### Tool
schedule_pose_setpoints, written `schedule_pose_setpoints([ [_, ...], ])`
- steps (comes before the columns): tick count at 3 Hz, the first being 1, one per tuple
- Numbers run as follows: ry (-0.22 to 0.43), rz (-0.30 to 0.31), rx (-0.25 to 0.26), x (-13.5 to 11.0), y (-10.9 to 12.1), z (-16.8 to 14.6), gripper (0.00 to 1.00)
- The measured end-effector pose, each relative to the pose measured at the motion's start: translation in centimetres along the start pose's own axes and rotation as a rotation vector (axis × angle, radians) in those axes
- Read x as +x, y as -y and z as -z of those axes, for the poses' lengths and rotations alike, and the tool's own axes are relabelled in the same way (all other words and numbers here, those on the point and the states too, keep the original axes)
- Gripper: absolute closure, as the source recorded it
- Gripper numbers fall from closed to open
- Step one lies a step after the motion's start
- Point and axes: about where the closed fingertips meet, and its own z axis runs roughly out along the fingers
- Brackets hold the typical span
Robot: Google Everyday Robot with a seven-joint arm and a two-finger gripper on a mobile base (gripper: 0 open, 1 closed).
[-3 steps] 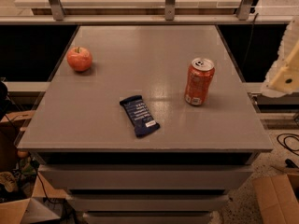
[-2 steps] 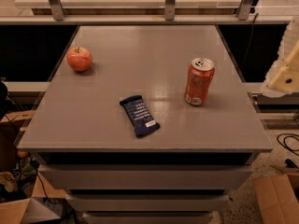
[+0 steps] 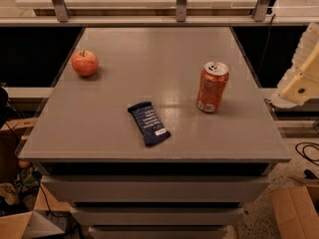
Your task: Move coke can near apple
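Note:
The coke can [image 3: 212, 87] stands upright on the right half of the grey table [image 3: 114, 113]. It is orange-red with a silver top. The apple [image 3: 84, 62] is red and sits at the far left of the table, well apart from the can. My gripper [image 3: 301, 76] shows as a pale shape at the right edge of the view. It is off the table's right side, level with the can and to its right, and touches nothing.
A flat dark-blue snack bar wrapper [image 3: 149, 123] lies near the table's front middle, between can and apple. A railing with metal posts [image 3: 182, 1] runs behind the table. Cardboard boxes [image 3: 295, 210] and cables sit on the floor at both sides.

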Motion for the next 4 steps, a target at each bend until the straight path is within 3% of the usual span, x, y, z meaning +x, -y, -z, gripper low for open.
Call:
schedule_pose_setpoints([
  [2, 0.035, -0.1, -0.051, 1.4, -0.4, -4.6, 0.0],
  [4, 0.115, -0.279, -0.103, 3.2, -0.1, -11.3, 0.0],
])
